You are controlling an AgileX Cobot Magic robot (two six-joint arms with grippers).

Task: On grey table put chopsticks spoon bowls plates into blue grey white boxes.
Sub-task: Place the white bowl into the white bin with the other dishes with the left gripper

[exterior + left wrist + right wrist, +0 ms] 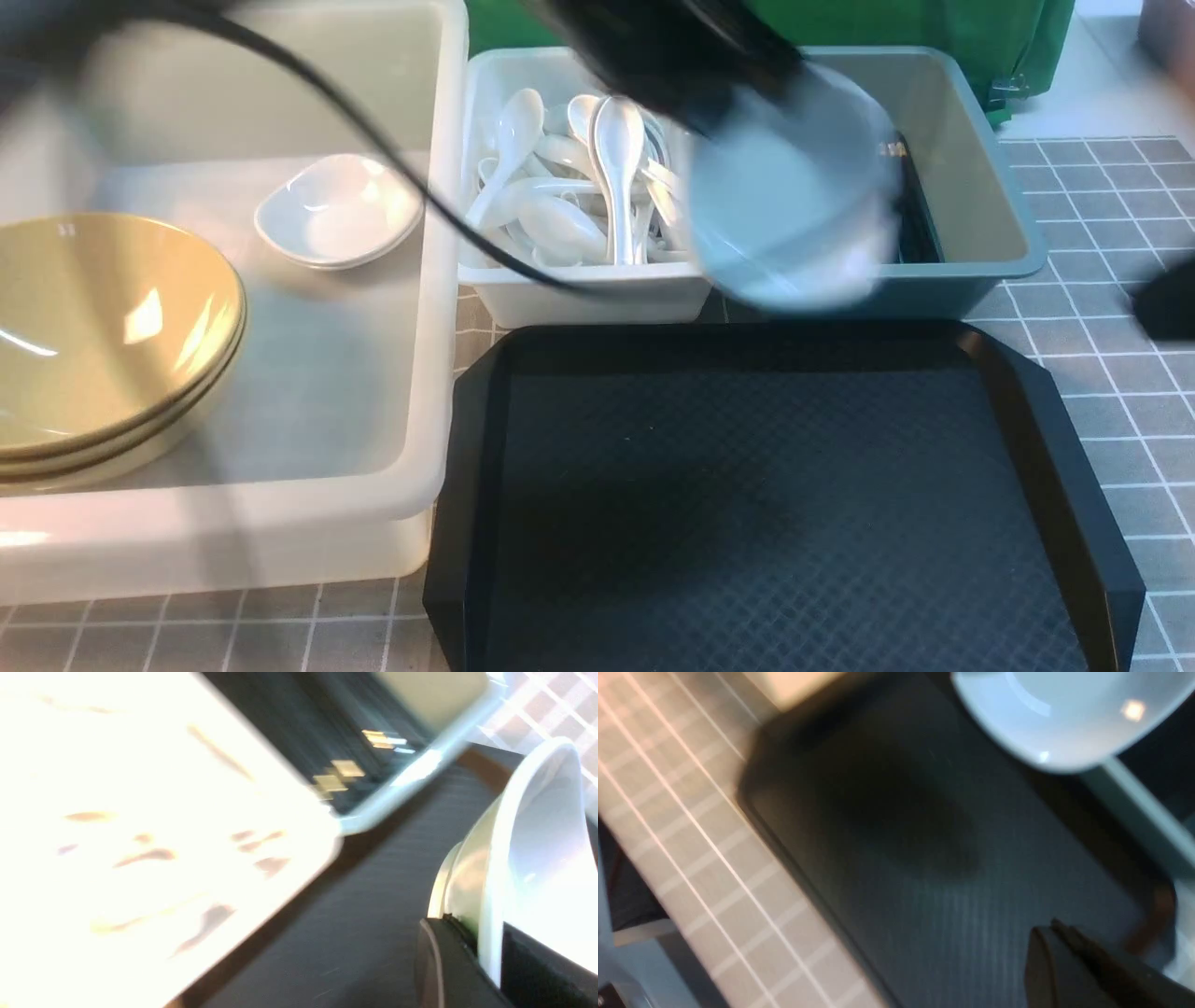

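My left gripper [488, 945] is shut on the rim of a white bowl [537, 858]. In the front view the blurred bowl [794, 196] hangs tilted over the seam between the small white box [579, 299] of white spoons [616, 159] and the blue-grey box [971, 187], with my left gripper [738, 103] above it. Black chopsticks [345, 770] with gold ends lie in the blue-grey box. My right gripper [1052, 931] is shut and empty above the black tray [924, 858].
A large white box [439, 373] at the left holds stacked yellow bowls [103, 336] and a small white dish [336, 210]. The black tray [775, 504] lies in front on the grey checked table [1111, 373]. A black cable [373, 131] crosses the large box.
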